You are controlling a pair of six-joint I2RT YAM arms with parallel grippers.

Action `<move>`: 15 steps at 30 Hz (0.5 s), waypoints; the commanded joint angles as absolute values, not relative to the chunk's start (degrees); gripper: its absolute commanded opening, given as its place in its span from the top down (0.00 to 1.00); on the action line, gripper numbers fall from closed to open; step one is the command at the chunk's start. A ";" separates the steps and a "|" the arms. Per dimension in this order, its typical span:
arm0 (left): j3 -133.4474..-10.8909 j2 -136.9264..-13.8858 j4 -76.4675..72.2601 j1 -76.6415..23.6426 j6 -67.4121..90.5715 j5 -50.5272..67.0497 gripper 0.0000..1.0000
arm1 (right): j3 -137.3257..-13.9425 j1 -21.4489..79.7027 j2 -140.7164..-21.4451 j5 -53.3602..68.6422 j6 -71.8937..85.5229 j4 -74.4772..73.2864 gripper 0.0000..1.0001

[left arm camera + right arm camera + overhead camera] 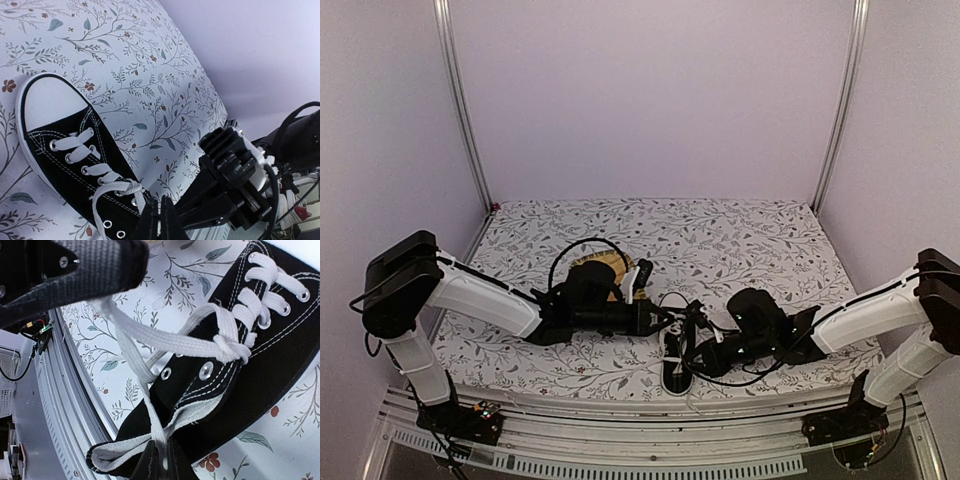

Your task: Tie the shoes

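Inspection of the work area. One shoe [676, 362], black with a white toe cap [50, 100], lies on the flowered surface [740, 240] at lower centre of the top view, close to the near edge, between the two arms. Its opening holds nothing but the pale lining.

Count: one shoe, one white lace [170, 340] threaded through the eyelets and crossed in one half knot [230, 347] below the top eyelets, with two free ends. One yellow mat [603, 268] lies left of centre in the top view, partly hidden behind the left arm.

The left hand [160, 222] is clenched, a strip of white lace pinched between its fingers. In the right wrist view, that end runs taut from the knot to the upper left of the frame.

The right hand [164, 462] is at bottom centre of its own view, directly over the shoe opening. Its fingers are closing on the other lace end.
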State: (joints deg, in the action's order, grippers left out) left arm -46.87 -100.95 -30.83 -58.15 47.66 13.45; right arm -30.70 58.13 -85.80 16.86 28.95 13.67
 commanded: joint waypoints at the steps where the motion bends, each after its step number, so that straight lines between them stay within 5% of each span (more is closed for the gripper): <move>1: -46.38 -101.07 -30.63 -57.36 47.21 13.01 1.00 | -31.76 58.58 -80.85 13.96 28.79 8.06 0.95; 15: -47.34 -101.50 -30.12 -57.31 46.46 12.93 1.00 | -40.05 58.36 -78.81 2.26 29.09 -0.90 0.98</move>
State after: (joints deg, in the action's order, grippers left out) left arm -46.87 -100.95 -30.61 -58.15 47.59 13.10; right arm -36.62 58.17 -79.24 7.81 28.73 1.19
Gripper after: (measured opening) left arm 0.005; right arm 0.027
